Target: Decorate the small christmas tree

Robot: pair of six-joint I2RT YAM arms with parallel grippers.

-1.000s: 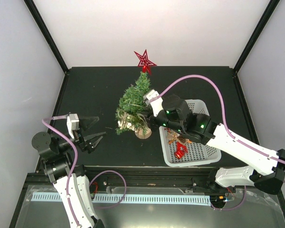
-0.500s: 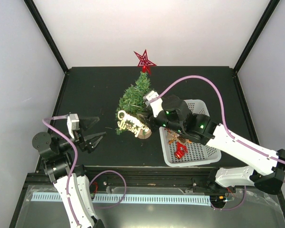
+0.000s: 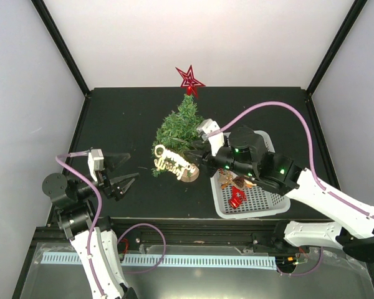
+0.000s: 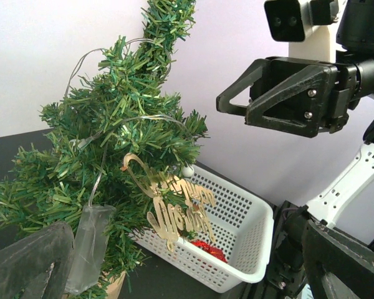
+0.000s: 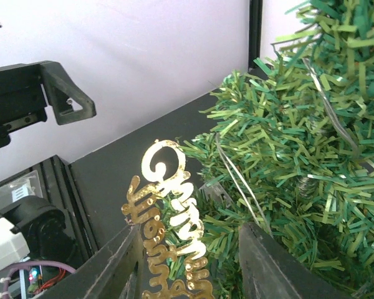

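The small christmas tree [image 3: 176, 132] stands mid-table on a wooden disc base [image 3: 189, 174], with a red star [image 3: 190, 80] on top. A gold script ornament [image 3: 172, 161] hangs on its lower branches. My right gripper [image 3: 196, 157] is open just right of the tree. In the right wrist view the ornament [image 5: 168, 230] hangs between my spread right gripper [image 5: 190, 261] fingers, with the tree [image 5: 299, 156] behind. My left gripper [image 3: 126, 168] is open and empty, left of the tree. The left wrist view shows the tree [image 4: 112, 162], the ornament [image 4: 171, 205] and my left gripper [image 4: 184, 265].
A white basket [image 3: 266, 201] sits right of the tree, holding a red ornament [image 3: 238, 198] and a brownish one [image 3: 227, 180]. The basket [image 4: 249, 246] also shows in the left wrist view. A wire light string with a clear box [image 4: 90, 249] hangs on the tree. Black frame posts edge the table.
My right gripper has moved slightly up and to the right, still close to the tree. The gold ornament still hangs on the lower branches. The left arm has not moved.
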